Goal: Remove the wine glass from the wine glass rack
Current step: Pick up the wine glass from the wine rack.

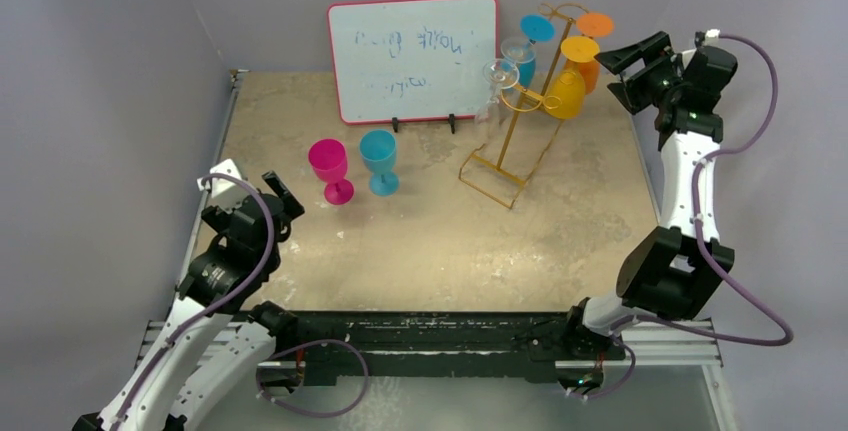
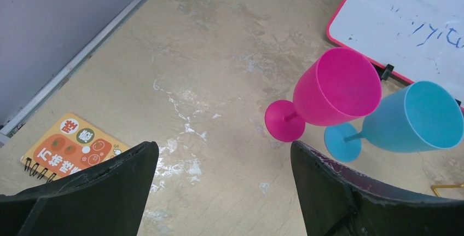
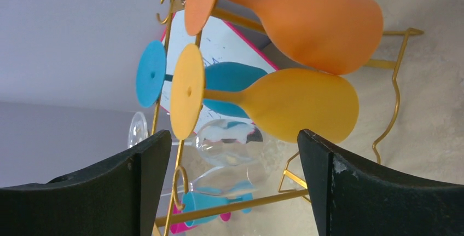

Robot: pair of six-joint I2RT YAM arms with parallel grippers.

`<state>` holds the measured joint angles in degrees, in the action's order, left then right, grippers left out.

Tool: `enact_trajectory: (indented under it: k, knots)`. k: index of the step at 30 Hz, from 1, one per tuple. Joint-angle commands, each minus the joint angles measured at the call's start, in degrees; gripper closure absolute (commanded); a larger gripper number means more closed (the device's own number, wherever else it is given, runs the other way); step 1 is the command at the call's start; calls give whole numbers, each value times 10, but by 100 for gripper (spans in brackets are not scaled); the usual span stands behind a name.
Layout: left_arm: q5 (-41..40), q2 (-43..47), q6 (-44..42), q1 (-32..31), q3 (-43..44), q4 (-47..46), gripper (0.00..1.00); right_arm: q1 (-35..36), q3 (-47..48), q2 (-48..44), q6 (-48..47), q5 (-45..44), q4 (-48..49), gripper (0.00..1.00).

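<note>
Right gripper (image 3: 232, 137) spread, empty, facing yellow glass (image 3: 295, 104) hung on rack (image 1: 514, 131); left gripper (image 2: 223, 145) spread, empty, above desk (image 2: 219, 55) near pink glass (image 2: 336, 88).

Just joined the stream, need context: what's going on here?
The right hand is open, holds nothing, and is raised beside the wine glass rack, facing the yellow glass and orange glass hanging there. A hanging blue glass and two clear glasses are also on the rack. The left hand is open and empty, near a pink glass and a standing blue glass on the table.
</note>
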<state>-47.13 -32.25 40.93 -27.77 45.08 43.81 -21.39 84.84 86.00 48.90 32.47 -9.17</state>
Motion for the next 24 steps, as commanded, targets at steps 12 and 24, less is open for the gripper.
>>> enact_trajectory:
  k: [12, 24]
  knots:
    - [-21, -8, 3, 2, -1, -9, 10, 26, 23, 18, 60, -1, 98, 27]
    - [-27, 12, 8, 2, -3, -4, 11, 60, 36, 9, 25, -110, 77, 40]
